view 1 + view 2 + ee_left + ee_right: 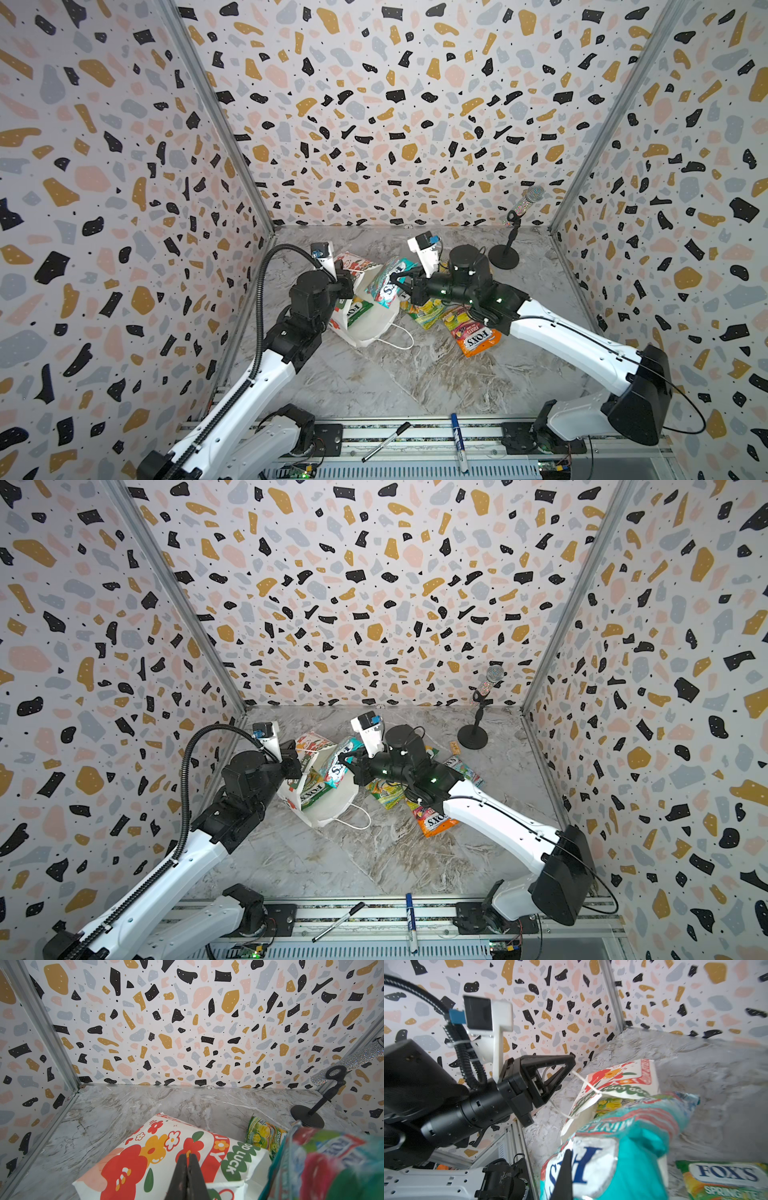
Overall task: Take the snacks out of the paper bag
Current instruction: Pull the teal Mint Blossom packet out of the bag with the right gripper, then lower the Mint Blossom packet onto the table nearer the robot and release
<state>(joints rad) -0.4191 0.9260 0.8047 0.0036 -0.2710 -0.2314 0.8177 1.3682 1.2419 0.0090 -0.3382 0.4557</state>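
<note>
Right hand is clamping its jaws tight on the white label end of a teal packet and holding it up off the bench. The packet is hanging just over the mouth of the paper bag; whether its far end is inside the mouth, cannot tell.

Left hand is pinching fully closed on one cord handle of the bag. The cord is running taut from the fingertips to the bag's rim.

The bag is lying on its side, left of centre toward the back of the bench, flowered face up and open end toward the front right. A green-yellow packet is sitting in the open mouth.

Right of the bag, a second green-yellow packet and an orange packet are lying on the bench, partly under the right arm.

A microphone stand is standing at the right rear corner
</note>
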